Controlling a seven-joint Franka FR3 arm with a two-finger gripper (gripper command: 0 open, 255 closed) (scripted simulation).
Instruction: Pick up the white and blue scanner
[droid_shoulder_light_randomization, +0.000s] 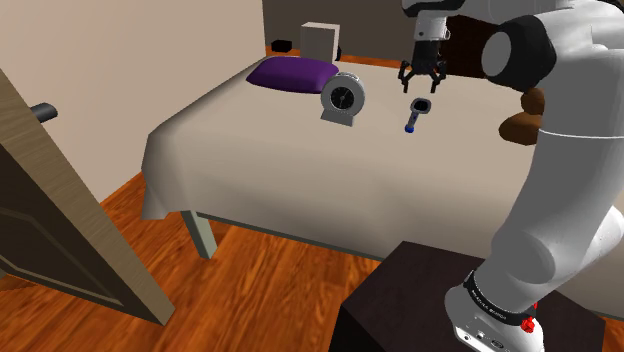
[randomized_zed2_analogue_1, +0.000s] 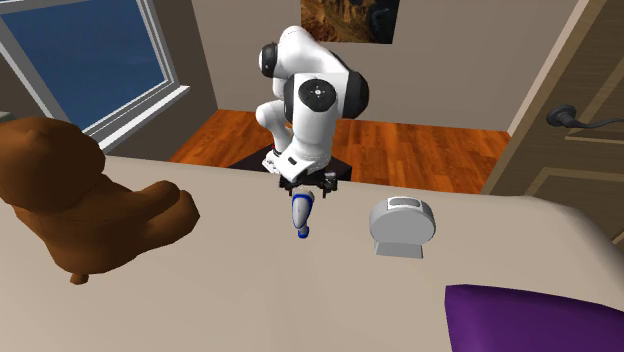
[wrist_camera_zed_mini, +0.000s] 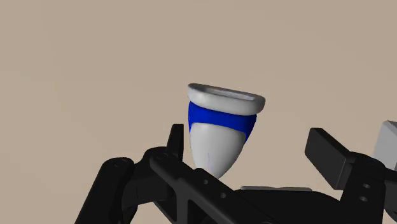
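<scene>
- We see the gripper (droid_shoulder_light_randomization: 424, 80) hovering just above the scanner (droid_shoulder_light_randomization: 418, 112), upper right of the shoulder view.
- Fingers apart; scanner sits below and between them, apparently untouched, long axis crossing their closing line.

Beige bed (droid_shoulder_light_randomization: 250, 160) bears purple pillow (droid_shoulder_light_randomization: 292, 73), grey clock (droid_shoulder_light_randomization: 343, 98) and, seemingly, a brown bear (randomized_zed2_analogue_1: 70, 190)

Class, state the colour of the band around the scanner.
Blue band on a white scanner; clearest in the wrist view.
</scene>
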